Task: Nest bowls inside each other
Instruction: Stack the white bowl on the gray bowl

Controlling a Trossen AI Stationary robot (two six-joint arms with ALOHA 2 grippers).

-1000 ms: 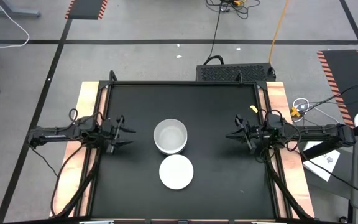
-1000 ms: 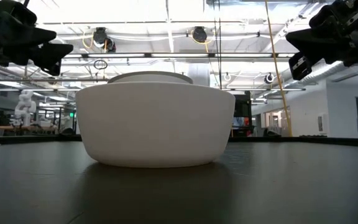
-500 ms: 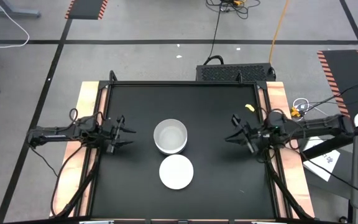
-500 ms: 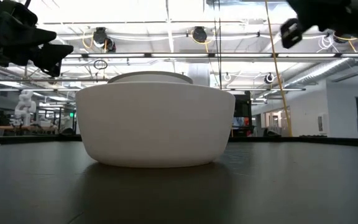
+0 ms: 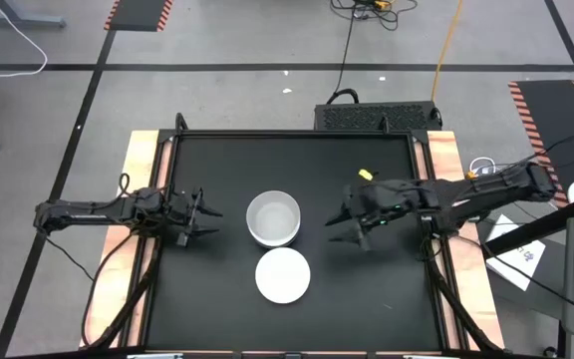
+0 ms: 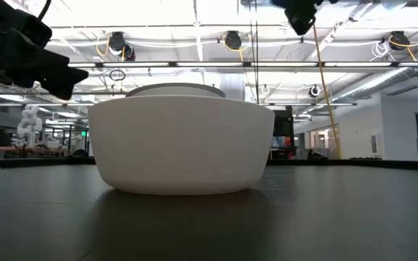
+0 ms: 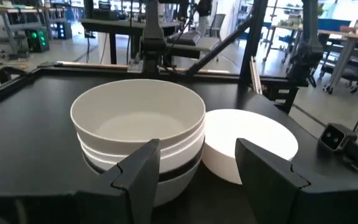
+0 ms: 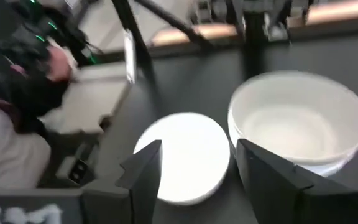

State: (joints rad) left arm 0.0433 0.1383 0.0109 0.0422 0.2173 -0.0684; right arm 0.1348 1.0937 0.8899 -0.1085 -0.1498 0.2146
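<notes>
A stack of nested bowls point(image 5: 273, 219) with a white one on top stands at the middle of the black table; the left wrist view shows a black bowl's rim low in the stack point(image 7: 138, 124). A single white bowl point(image 5: 283, 275) stands just nearer the table's front edge, close beside the stack. My left gripper point(image 5: 207, 219) hovers open and level to the left of the stack. My right gripper point(image 5: 345, 229) hangs open above the table to the right of the stack, tipped slightly down toward both bowls point(image 8: 182, 155).
The table has a raised rim point(image 5: 297, 133) and wooden strips along its left and right sides. A black box point(image 5: 377, 115) sits beyond the far edge. Bare black tabletop lies all round the bowls.
My right gripper has opened, risen and swung from the table's right edge toward the bowls, tipping slightly downward. The bowls have not moved.
</notes>
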